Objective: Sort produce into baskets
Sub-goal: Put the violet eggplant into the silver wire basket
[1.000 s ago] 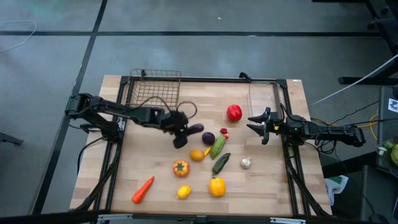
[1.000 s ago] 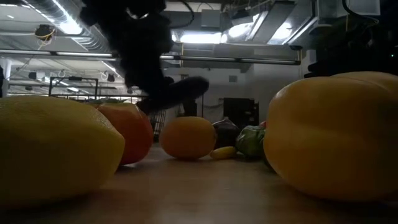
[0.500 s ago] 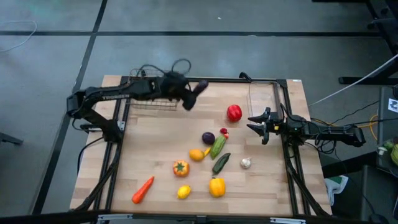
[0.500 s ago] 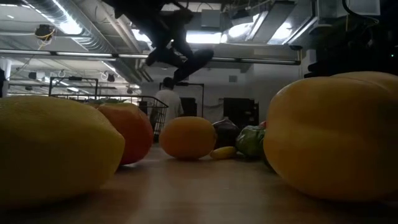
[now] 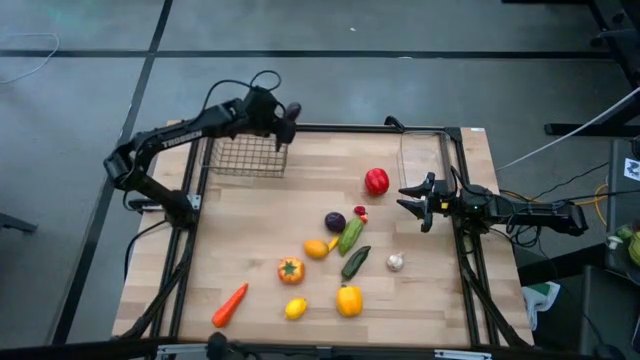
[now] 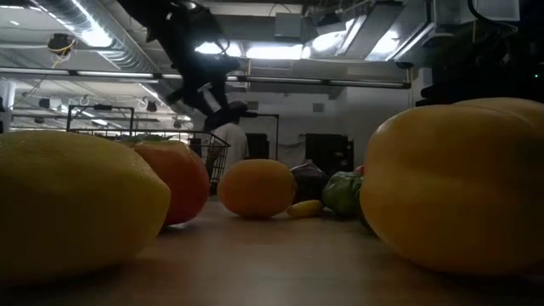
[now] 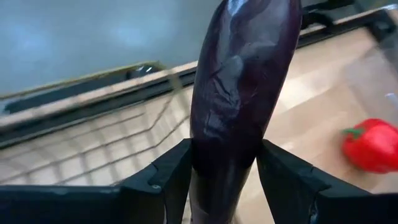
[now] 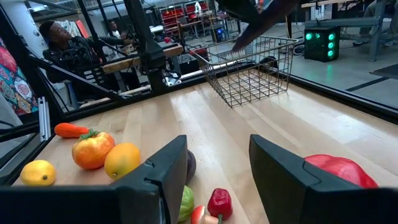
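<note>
Eggplant [image 7: 239, 93] sat clamped in the left gripper [image 5: 283, 119] above the wire basket [image 5: 245, 158]; right gripper [image 5: 418, 205] waited unclenched, empty, beside the clear bin [image 5: 424, 160]

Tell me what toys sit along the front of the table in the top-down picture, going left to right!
Carrot → tomato → lemon → yellow pepper → garlic.
</note>
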Controlling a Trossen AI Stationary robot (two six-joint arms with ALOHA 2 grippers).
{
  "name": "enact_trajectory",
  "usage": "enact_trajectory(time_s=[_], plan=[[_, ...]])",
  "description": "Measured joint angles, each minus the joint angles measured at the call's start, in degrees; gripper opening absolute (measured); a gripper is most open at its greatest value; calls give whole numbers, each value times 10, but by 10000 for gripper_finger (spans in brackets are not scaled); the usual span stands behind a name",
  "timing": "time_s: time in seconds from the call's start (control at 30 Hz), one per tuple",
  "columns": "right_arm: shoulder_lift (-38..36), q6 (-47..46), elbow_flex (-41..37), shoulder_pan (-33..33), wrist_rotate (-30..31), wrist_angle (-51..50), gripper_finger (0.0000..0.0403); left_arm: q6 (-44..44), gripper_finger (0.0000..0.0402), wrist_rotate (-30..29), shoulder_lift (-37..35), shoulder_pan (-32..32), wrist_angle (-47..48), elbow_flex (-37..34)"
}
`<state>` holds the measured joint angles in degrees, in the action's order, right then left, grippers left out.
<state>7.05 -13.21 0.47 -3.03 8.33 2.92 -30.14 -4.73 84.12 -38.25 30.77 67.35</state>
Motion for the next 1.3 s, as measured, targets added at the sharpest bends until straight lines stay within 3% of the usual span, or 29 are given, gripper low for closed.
enact_trajectory(time_s=[0.37, 1.0, 1.3], plan=[[0, 0, 0, 0, 0, 0, 172, 0, 172, -18, 0, -12, 130, -6], [0, 0, 0, 0, 0, 0, 172, 18, 172, -35, 1, -51, 73, -124], [0, 0, 0, 0, 0, 0, 172, 41, 172, -35, 1, -58, 70, -144]])
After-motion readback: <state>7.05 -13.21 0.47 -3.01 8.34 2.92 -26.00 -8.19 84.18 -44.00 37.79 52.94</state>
